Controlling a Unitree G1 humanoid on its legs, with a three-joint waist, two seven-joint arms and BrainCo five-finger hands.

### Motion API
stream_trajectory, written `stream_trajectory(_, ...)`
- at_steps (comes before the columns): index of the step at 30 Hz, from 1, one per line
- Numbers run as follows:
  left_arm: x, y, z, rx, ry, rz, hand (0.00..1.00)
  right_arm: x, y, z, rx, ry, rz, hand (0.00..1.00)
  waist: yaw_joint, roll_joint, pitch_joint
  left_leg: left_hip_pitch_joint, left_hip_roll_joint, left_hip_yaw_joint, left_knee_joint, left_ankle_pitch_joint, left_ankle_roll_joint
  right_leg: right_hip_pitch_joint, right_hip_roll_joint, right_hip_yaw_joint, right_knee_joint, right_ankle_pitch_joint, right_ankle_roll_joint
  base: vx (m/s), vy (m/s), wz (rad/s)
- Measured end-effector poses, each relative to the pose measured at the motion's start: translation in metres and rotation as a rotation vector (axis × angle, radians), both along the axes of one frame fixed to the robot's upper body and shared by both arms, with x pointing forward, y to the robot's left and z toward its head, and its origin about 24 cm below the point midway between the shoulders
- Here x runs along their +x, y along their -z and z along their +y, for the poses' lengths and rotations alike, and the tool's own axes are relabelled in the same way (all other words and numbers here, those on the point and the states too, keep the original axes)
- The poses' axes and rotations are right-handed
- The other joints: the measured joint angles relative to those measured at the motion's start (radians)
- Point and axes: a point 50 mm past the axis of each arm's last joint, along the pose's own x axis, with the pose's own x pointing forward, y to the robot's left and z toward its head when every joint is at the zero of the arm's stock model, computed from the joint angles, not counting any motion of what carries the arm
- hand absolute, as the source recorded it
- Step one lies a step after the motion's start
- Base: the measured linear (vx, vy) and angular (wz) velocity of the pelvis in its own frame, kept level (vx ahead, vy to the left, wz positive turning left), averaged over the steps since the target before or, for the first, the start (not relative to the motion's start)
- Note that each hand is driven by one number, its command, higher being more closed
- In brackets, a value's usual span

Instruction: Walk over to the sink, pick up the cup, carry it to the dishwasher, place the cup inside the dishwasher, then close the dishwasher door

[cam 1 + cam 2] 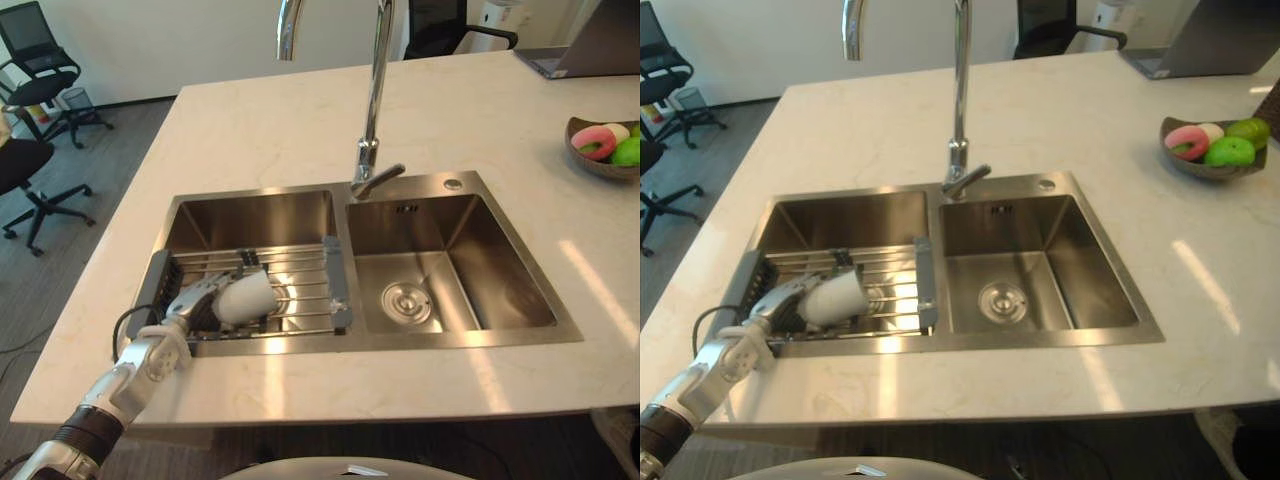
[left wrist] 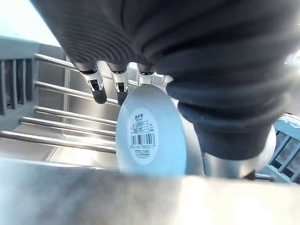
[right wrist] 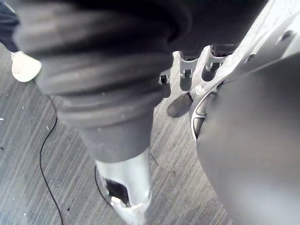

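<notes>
- Left hand reaches into the left basin of a stainless double sink and closes on a white cup, with its fingers on one side and its thumb on the other.
- Cup lies on its side on a wire rack that spans the left basin, resting across the bars near the rack's front edge.
- Seen from the left wrist, the cup's smooth, round, glossy base carries a small white barcode label.
- Right basin holds a round metal drain strainer at its bottom.
- Tall chrome faucet rises behind the divider between the two basins, its lever angled toward the right basin.
- Pale stone countertop surrounds the sink; at its far right a dark bowl holds a pink piece and a green piece, with a pale piece between them.
- Grey laptop sits at the far right corner of the counter.
- Black office chairs stand on the floor beyond the counter's left side.
- Right hand hangs over the striped floor, fingers relaxed and holding nothing.
</notes>
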Motion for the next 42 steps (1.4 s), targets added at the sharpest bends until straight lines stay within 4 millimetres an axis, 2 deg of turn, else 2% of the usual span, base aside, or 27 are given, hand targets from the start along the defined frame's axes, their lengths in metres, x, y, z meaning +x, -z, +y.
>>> stream_trajectory(13, -0.001, -0.009, -0.006, -0.045, 0.012, -0.038, 0.0, 0.001, 0.0, 0.0, -0.001, 0.002, -0.002, 0.0, -0.002, 0.003, 0.026, -0.01, -0.006, -0.018, 0.0, 0.001, 0.001, -0.003, -0.001, -0.009, 0.0, 0.0, 0.003, 0.0, 0.0, 0.02)
stream_trajectory(20, -0.001, -0.013, -0.019, -0.124, 0.095, 0.072, 0.0, 0.002, 0.0, -0.001, 0.005, 0.023, -0.011, 0.0, -0.01, 0.007, 0.04, -0.021, -0.007, -0.022, 0.006, 0.002, 0.001, -0.012, -0.001, -0.012, 0.0, 0.0, 0.003, 0.0, 0.0, 0.0)
stream_trajectory(24, 0.001, -0.014, -0.02, -0.201, 0.092, 0.144, 0.0, 0.002, 0.0, -0.001, 0.006, 0.022, -0.013, 0.0, -0.013, 0.006, 0.043, -0.024, -0.007, -0.021, 0.006, 0.002, 0.001, -0.015, -0.001, -0.012, 0.0, 0.0, 0.003, 0.0, 0.0, 0.0)
stream_trajectory(30, 0.006, -0.021, -0.036, -0.287, 0.143, 0.207, 0.0, 0.009, -0.002, -0.004, 0.0, 0.018, -0.03, 0.0, -0.048, 0.011, 0.054, -0.02, -0.007, -0.021, 0.006, 0.002, 0.001, -0.015, -0.001, -0.007, 0.0, 0.0, 0.003, 0.0, -0.001, -0.01)
stream_trajectory(34, 0.006, -0.027, -0.043, -0.307, 0.163, 0.198, 0.0, 0.01, -0.003, -0.007, -0.008, 0.018, -0.031, 0.0, -0.05, 0.008, 0.07, -0.02, -0.006, -0.021, 0.006, 0.002, 0.001, -0.015, -0.001, -0.006, 0.0, 0.0, 0.003, 0.0, 0.0, -0.01)
stream_trajectory(35, 0.006, -0.028, -0.044, -0.306, 0.168, 0.195, 1.0, 0.01, -0.003, -0.008, -0.011, 0.018, -0.033, 0.0, -0.05, 0.008, 0.073, -0.02, -0.006, -0.021, 0.006, 0.002, 0.001, -0.015, -0.001, -0.006, 0.0, 0.0, 0.002, 0.0, 0.0, 0.0)
stream_trajectory(42, 0.006, -0.029, -0.047, -0.26, 0.191, 0.181, 1.0, 0.011, -0.003, -0.01, -0.011, 0.041, -0.041, 0.0, -0.05, 0.01, 0.074, -0.019, -0.005, -0.02, 0.006, 0.002, 0.001, -0.014, -0.001, -0.006, 0.0, 0.0, 0.001, 0.0, 0.0, 0.0)
